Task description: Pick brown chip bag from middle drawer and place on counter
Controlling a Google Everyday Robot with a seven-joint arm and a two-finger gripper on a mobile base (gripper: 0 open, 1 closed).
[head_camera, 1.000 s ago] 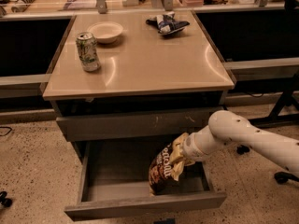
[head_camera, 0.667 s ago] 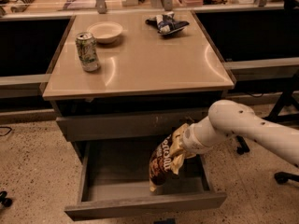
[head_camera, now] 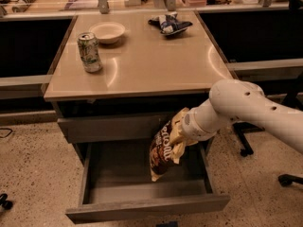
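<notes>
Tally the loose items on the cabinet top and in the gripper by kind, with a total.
Bags: 2 (brown chip bag held by the gripper above the open middle drawer; blue-and-white bag on the counter)
Cans: 1 (soda can on the counter)
Bowls: 1 (bowl on the counter)
Total: 4

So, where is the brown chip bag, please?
The brown chip bag hangs from the gripper above the right half of the open middle drawer, below the counter.
</notes>
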